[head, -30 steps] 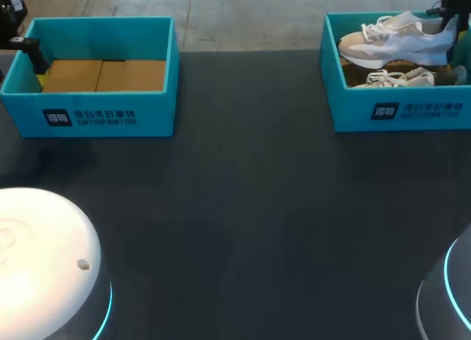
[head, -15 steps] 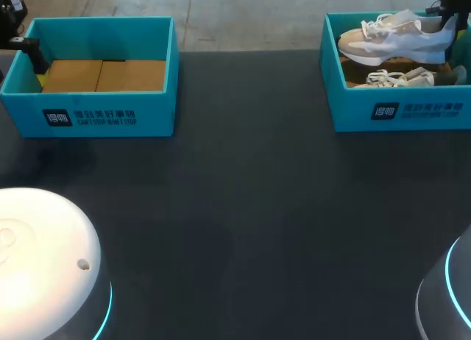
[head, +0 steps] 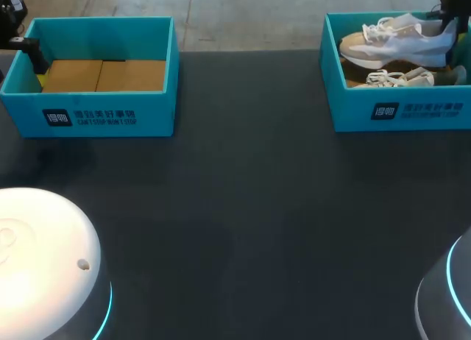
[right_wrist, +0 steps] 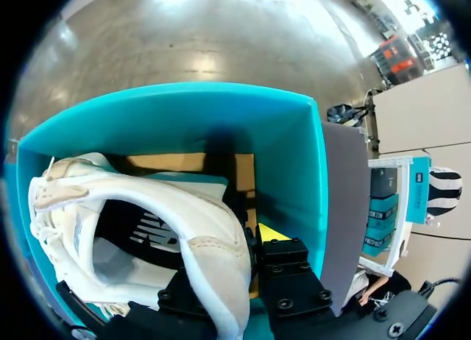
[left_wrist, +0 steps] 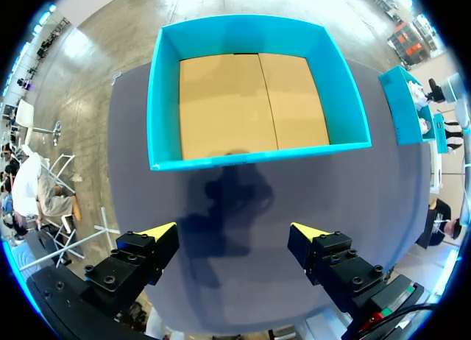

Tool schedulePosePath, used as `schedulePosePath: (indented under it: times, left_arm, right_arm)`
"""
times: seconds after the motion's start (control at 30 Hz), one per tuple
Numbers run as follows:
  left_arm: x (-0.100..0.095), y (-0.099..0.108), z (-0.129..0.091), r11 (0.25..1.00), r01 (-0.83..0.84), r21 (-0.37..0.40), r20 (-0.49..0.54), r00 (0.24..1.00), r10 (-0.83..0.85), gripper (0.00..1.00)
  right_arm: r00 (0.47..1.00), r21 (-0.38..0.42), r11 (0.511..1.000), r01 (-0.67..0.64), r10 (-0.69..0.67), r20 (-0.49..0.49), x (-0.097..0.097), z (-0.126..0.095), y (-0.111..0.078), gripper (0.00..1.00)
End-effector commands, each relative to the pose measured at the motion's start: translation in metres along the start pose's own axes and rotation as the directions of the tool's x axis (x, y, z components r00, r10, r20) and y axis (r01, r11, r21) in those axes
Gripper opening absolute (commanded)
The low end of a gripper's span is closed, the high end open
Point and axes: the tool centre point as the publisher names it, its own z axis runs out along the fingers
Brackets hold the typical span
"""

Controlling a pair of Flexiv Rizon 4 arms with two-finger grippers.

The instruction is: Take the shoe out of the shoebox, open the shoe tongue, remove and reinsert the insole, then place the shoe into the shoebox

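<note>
Two boxes are entered. Left shoebox [head: 96,113]: only a cardboard floor is shown; the left gripper [left_wrist: 234,231] is held wide open before it. Right shoebox [head: 401,113]: the shoe [head: 394,42], heel clamped by the right gripper [right_wrist: 250,244], is held above a second shoe [head: 401,79]; placement is judged under way.

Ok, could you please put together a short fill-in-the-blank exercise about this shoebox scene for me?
1. The right gripper is shut on the ____ of the white shoe.
2. The left gripper hangs over the table with its fingers ____.
3. The second shoe lies in the shoebox on the robot's ____ side.
Missing words: heel; open; right.
</note>
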Motion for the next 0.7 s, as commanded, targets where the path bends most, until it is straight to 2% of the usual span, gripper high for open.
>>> schedulePosePath:
  times: [0.03,0.7]
  left_arm:
    - [0.0,0.001,0.0,1.0,0.0,0.001,0.002,1.0,0.0,1.0]
    - [0.0,0.001,0.0,1.0,0.0,0.001,0.002,1.0,0.0,1.0]
  right_arm:
    - [1.0,-0.001,1.0,0.006,-0.006,0.001,0.002,0.006,-0.001,0.0]
    - [1.0,0.013,1.0,0.003,-0.003,-0.017,0.002,0.029,0.0,0.0]
